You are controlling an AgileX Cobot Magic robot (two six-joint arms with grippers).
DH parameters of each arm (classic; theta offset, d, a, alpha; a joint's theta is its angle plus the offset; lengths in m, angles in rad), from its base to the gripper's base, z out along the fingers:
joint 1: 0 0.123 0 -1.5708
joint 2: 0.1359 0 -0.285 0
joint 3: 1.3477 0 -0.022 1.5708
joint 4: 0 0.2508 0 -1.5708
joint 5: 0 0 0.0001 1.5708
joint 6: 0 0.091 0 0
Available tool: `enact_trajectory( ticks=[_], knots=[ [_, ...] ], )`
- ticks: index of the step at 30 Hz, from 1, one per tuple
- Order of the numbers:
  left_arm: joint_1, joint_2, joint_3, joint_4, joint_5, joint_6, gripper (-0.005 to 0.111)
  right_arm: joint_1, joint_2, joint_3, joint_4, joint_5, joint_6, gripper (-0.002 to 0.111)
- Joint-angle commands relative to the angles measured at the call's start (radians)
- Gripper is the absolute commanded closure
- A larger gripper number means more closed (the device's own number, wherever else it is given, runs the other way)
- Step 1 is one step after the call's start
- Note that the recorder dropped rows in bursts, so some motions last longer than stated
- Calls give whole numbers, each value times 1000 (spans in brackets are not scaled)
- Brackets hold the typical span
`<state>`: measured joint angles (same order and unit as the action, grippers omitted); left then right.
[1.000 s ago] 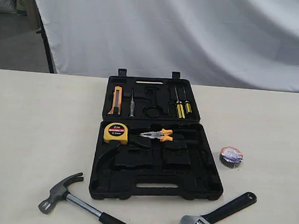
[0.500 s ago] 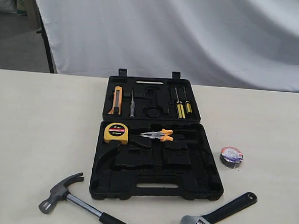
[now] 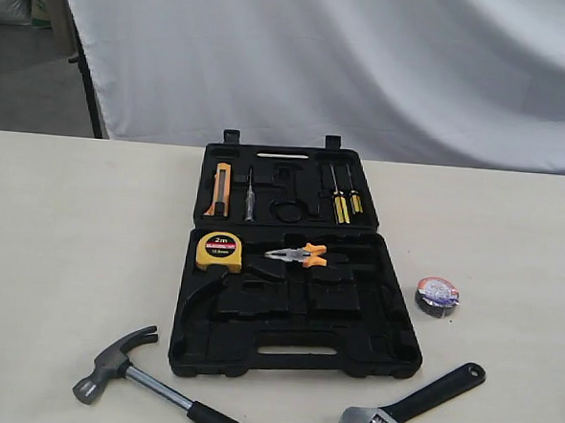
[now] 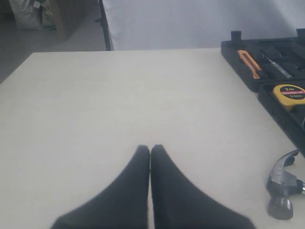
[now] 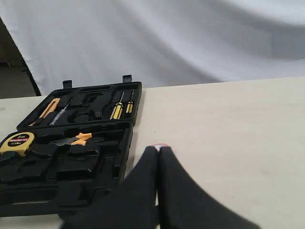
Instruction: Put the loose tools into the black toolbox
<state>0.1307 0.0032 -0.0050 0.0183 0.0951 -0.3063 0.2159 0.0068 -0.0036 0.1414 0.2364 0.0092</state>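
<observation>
The black toolbox [image 3: 381, 323] lies open in the middle of the table, lid half to the far side. A steel claw hammer [image 3: 147, 381] lies off its front left corner, and the silver adjustable wrench [image 3: 410, 406] off its front right corner. The small black tape roll [image 3: 436, 297] sits to the toolbox's right. Neither gripper shows in the exterior view. My left gripper [image 4: 150, 149] is shut and empty over bare table, with the hammer head [image 4: 282, 183] off to its side. My right gripper [image 5: 158, 150] is shut and empty beside the toolbox [image 5: 119, 162]; only a sliver of the tape roll [image 5: 160, 145] shows past its tips.
A yellow tape measure [image 3: 220, 251] and orange-handled pliers [image 3: 299, 256] rest in the toolbox's near half. An orange knife [image 3: 218, 189] and yellow screwdrivers [image 3: 341, 204] sit in the lid. A white cloth [image 3: 368, 63] hangs behind the table.
</observation>
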Motion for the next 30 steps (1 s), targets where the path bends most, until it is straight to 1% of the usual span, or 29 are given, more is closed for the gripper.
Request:
enact_trajectory(
  ticks=[1, 16, 20, 25, 30],
  knots=[
    [25, -3, -3, 4, -7, -5, 106, -6, -7, 4, -8, -6, 1, 109],
    [25, -3, -3, 4, -7, -5, 106, -6, -7, 4, -8, -7, 0, 109],
    [25, -3, -3, 4, -7, -5, 106, -6, -7, 4, 2, -60, 14, 109],
    [25, -3, -3, 4, -7, -5, 106, -6, -7, 4, 255, -197, 75, 109],
    [25, -3, -3, 4, -7, -5, 106, -6, -7, 4, 430, -338, 93, 109]
  ],
)
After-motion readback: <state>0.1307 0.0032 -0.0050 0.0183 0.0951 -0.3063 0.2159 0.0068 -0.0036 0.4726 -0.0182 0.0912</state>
